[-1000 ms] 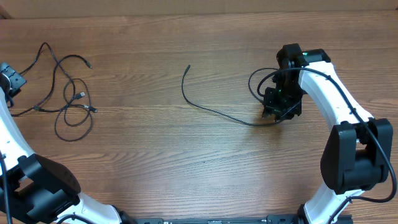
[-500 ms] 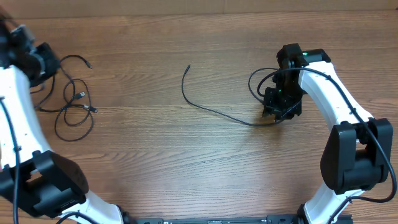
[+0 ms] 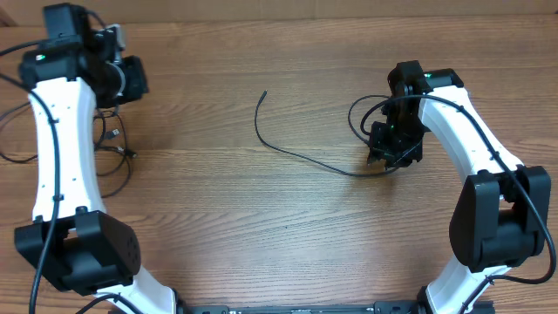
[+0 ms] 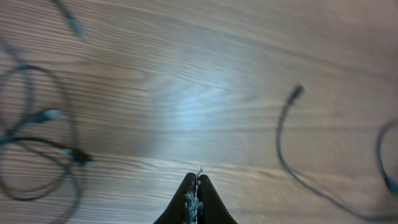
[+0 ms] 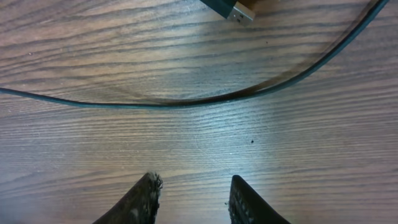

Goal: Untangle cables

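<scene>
A tangle of thin black cables [image 3: 127,153] lies at the left of the table, partly hidden under my left arm; in the left wrist view its loops [image 4: 38,151] are blurred at the left edge. One separate black cable [image 3: 288,153] curves from the middle of the table toward the right arm. My left gripper [image 3: 135,80] hovers above the table beyond the tangle, shut on nothing [image 4: 198,182]. My right gripper [image 3: 391,157] stands open [image 5: 194,185] just above the wood. The separate cable [image 5: 186,102] runs across in front of its fingertips, its USB plug [image 5: 233,11] farther ahead.
Bare wood lies between the two arms. Thicker black wires run along both arms, one looping beside the right wrist [image 3: 357,118]. The table's far edge [image 3: 288,19] runs along the top of the overhead view.
My left arm has swung from the far left edge up and to the right, over the tangle, and its gripper has shut. The right arm and the separate cable have not moved.
</scene>
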### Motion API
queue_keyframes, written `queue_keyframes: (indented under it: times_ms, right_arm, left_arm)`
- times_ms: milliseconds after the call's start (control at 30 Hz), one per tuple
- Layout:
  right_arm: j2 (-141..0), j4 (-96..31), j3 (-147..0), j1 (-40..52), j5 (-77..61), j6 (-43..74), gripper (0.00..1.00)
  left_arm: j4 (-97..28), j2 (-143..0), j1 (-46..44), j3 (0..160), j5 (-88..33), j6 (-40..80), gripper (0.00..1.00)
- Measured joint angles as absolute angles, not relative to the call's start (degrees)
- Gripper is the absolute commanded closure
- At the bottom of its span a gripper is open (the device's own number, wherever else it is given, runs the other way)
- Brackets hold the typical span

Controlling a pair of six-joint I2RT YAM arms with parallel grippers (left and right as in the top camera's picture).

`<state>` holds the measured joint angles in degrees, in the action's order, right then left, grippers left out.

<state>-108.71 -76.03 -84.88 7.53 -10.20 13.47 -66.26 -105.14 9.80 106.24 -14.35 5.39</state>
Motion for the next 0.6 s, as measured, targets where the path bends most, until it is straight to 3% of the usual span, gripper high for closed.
queue_keyframes:
  times_ms: [33,200,233,600]
  right_arm:
    - [-108.71,-76.05,-84.88,7.51,-10.22,13.54,0.58]
    - [-108.71,-76.14,-84.88,7.53,-10.15,13.58,0.5]
    - [-108.71,-76.09,-84.88,7.53,-10.09,13.91,0.5]
    - [-108.71,-73.3,-84.88,0.89,-6.57,25.12,0.49]
  left_arm:
    - [-66.5,-105.14,8.75,106.24,-14.63,5.32,0.9]
    - [-66.87,-105.14,-0.67,106.24,-15.73,2.57,0.41]
    - [-66.85,-105.19,-2.72,106.24,-15.9,1.98,0.37]
    - [-68.45,-111.61,-18.46,106.52,-16.58,-0.25,0.39]
